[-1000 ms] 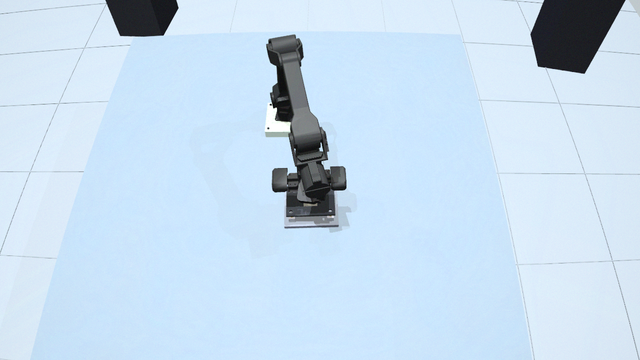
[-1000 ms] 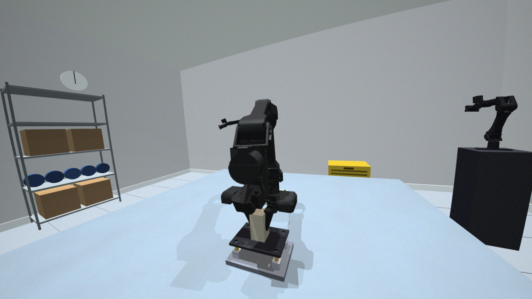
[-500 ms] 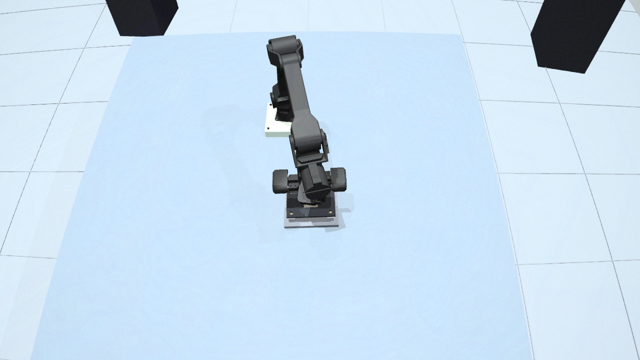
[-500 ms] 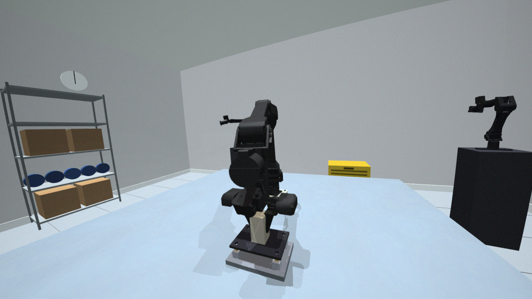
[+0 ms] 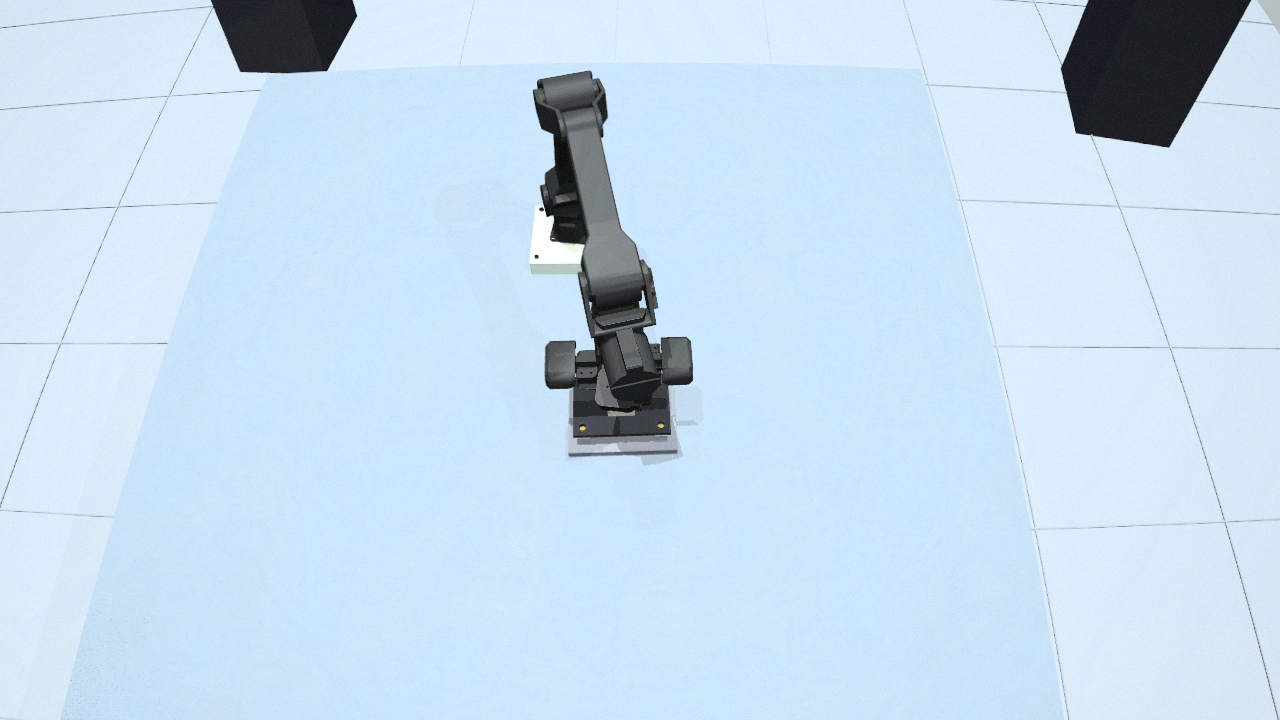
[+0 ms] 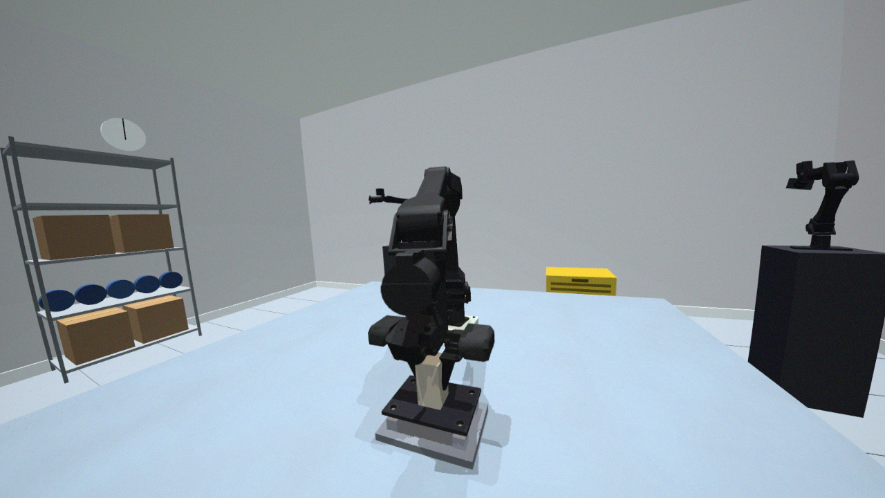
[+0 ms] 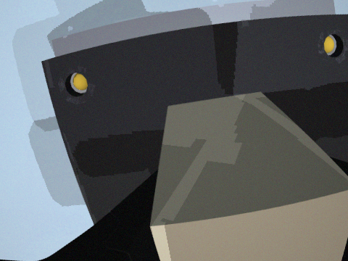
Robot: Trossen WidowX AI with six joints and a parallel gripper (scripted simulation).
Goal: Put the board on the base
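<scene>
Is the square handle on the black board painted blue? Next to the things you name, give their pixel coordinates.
No, the handle [image 6: 431,385] [image 7: 217,159] is a pale beige block standing on top of the black board [image 5: 622,425] [image 6: 405,413] [image 7: 119,72].

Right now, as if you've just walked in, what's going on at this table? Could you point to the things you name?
A black robot arm grips the square handle [image 6: 431,385] [image 7: 250,159] of a flat black board [image 5: 621,426] [image 6: 405,413] [image 7: 138,83] in its gripper [image 6: 431,377]. The board sits over the grey base [image 5: 622,451] [image 6: 426,447], with gold pins showing in the two corner holes that the wrist view shows. The board looks about seated, but the arm hasn't let go.
</scene>
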